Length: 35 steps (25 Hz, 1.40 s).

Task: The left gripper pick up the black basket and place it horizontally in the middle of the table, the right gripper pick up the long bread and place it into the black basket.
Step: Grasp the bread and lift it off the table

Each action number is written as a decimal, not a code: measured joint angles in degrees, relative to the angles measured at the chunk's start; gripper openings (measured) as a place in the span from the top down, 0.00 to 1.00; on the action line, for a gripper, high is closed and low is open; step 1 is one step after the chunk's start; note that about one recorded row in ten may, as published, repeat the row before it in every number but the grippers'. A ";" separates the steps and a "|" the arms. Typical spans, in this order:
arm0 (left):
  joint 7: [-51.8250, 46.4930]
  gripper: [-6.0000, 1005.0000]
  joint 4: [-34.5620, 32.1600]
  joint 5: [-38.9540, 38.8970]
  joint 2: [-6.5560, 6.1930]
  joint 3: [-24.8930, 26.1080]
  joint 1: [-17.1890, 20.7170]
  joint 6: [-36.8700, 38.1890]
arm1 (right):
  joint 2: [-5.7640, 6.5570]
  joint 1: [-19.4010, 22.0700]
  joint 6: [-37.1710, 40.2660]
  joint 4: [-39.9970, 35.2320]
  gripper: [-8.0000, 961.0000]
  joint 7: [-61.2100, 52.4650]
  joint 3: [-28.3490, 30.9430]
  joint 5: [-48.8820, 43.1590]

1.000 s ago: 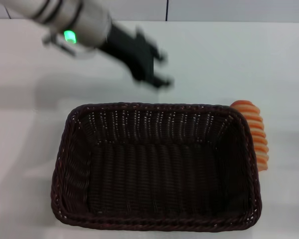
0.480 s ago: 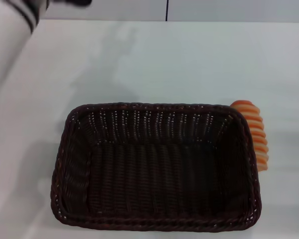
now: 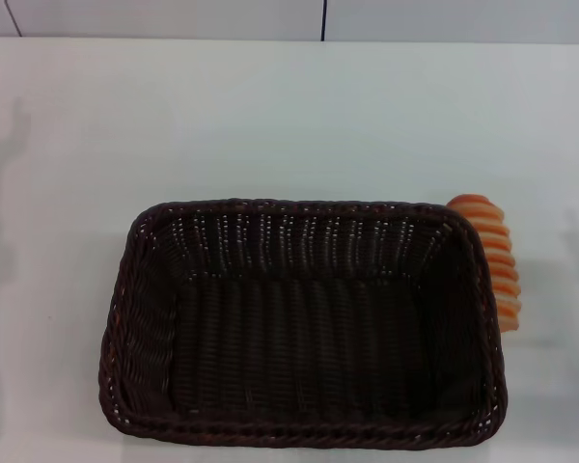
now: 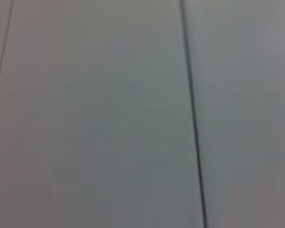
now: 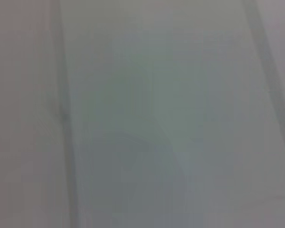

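Observation:
The black basket (image 3: 304, 323) lies lengthwise across the white table (image 3: 289, 116), near the front edge, empty. The long bread (image 3: 494, 262), orange-brown with cream stripes, lies on the table touching the basket's right end, partly hidden behind its rim. Neither gripper shows in the head view. Both wrist views show only a plain grey surface with dark seam lines.
A grey wall with a dark vertical seam (image 3: 323, 19) runs along the table's far edge. Faint shadows fall on the table at the far left (image 3: 10, 145) and at the right (image 3: 574, 241).
The left arm, above the basket's far rim a second ago, swung away to the upper left and has left the head view. Basket and bread have not moved.

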State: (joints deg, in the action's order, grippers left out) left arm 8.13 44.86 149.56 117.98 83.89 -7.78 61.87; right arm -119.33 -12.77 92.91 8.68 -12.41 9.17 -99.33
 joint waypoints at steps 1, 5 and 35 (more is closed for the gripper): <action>-4.12 0.27 -5.86 0.60 0.03 1.21 -1.51 1.27 | -0.02 -0.38 -0.72 0.14 0.17 1.10 -1.00 -0.49; -6.11 0.22 -11.51 0.64 0.18 1.67 -3.19 2.85 | -0.13 -2.27 -6.03 1.62 0.17 2.13 -2.55 -2.64; -7.52 0.19 -15.85 0.86 -0.04 1.01 -6.05 2.96 | 0.06 -8.75 -30.63 8.54 0.18 1.81 -6.38 -3.23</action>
State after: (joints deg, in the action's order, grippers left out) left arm 0.61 29.01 150.42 117.94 84.90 -13.83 64.82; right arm -119.27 -21.52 62.28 17.22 -10.60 2.79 -102.56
